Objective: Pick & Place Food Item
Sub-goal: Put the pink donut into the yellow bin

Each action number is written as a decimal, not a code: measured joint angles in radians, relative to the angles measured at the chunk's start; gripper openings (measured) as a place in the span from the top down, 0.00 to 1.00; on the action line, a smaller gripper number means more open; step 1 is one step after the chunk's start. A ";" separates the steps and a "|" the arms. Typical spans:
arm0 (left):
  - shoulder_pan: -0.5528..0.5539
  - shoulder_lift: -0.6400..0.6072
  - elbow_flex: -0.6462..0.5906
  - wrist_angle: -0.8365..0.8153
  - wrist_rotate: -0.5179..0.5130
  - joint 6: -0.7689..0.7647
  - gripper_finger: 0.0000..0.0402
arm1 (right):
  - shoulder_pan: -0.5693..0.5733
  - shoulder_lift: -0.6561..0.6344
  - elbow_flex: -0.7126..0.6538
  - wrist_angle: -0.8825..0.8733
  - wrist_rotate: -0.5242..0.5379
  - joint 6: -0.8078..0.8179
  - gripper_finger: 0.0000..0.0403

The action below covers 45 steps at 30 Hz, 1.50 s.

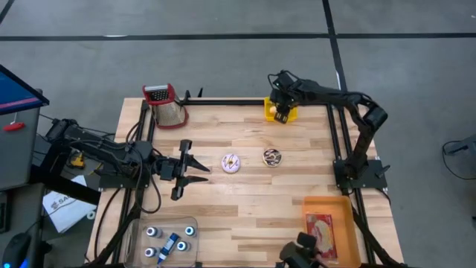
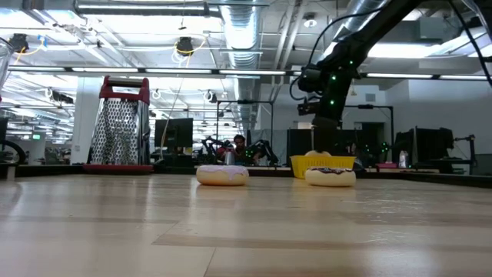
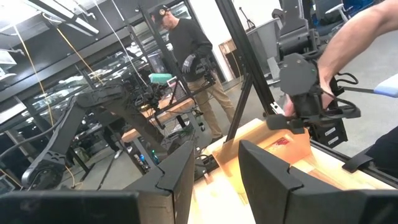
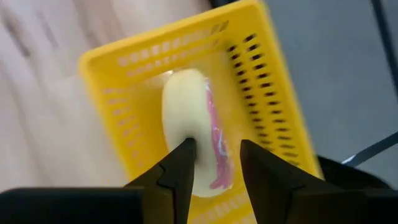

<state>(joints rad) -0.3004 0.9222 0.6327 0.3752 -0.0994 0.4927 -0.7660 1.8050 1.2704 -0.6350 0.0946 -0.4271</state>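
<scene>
A yellow slotted basket (image 1: 269, 114) stands at the table's far edge, right of the middle. My right gripper (image 4: 214, 155) reaches down into it, part open just above a pale donut with pink icing (image 4: 189, 112) that stands on edge. A sprinkled white donut (image 1: 231, 163) and a chocolate donut (image 1: 273, 157) lie flat on the wood at mid-table. My left gripper (image 1: 201, 170) waits open and level at the table's left, with nothing between its fingers. My right gripper has its two fingers part open above the donut, one over the pale underside (image 4: 186, 127) and one beside the pink iced face (image 4: 221, 165). The fingers slant down from above. The donut stands on edge inside the basket; whether it touches the basket floor I cannot tell.
A red-framed grater (image 1: 167, 104) stands at the far left corner. An orange tray (image 1: 343, 208) holding a packet sits near right, where a person's arm (image 3: 348, 37) holds a dark device. A clear box of small blue-and-white items (image 1: 169, 240) lies at the near left.
</scene>
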 joint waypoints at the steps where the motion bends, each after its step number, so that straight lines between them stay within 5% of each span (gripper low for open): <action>1: 0.000 0.000 0.000 0.000 0.000 0.000 0.70 | 0.008 0.000 0.000 -0.013 0.001 0.006 0.69; 13: 0.000 0.000 0.000 0.000 0.000 0.000 0.70 | 0.126 0.000 0.014 -0.105 0.082 0.040 0.69; 22: 0.000 0.000 0.000 0.000 0.000 0.000 0.70 | 0.164 -0.011 0.195 -0.188 0.115 0.055 0.70; 34: -0.002 -0.003 0.000 -0.073 -0.035 -0.031 0.70 | 0.286 -0.014 0.277 -0.307 -0.139 0.210 0.70; 45: -0.055 -0.106 0.000 -0.247 -0.066 -0.186 0.70 | 0.532 -0.043 0.116 -0.267 -0.144 0.352 0.70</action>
<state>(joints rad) -0.3558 0.8162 0.6327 0.1280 -0.1650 0.3069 -0.2340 1.7617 1.3863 -0.9025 -0.0494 -0.0748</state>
